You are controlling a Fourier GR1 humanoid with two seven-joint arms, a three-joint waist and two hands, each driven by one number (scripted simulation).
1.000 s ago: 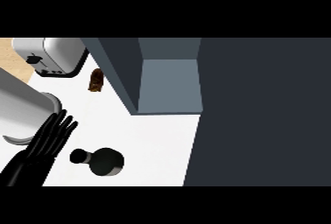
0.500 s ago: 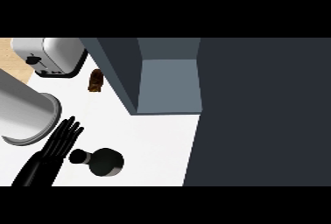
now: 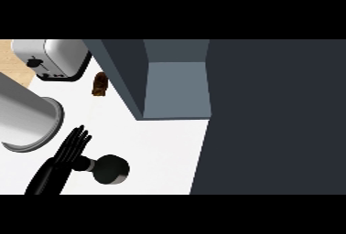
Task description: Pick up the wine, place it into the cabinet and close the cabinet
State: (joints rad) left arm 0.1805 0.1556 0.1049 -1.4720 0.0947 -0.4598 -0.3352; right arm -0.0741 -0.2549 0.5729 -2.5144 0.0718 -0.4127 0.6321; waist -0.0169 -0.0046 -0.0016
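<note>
The wine bottle (image 3: 110,169) is black and stands on the white counter (image 3: 155,141) at the lower left, its neck pointing left. My left hand (image 3: 65,157) comes up from the lower edge with straight fingers lying against the neck, not curled round it. A grey cylinder (image 3: 25,119) fills the left edge. At top centre the cabinet (image 3: 177,89) stands open, showing a grey-blue inside. Its dark door (image 3: 273,119) covers the right half of the view. My right hand does not show.
A silver toaster (image 3: 52,58) sits at the top left on the counter. A small brown object (image 3: 100,84) lies between it and the cabinet's left wall. White counter stretches between the bottle and the cabinet opening.
My left hand has moved right, from apart from the bottle to touching its neck. The grey cylinder has not shifted. The bottle has stayed in place.
</note>
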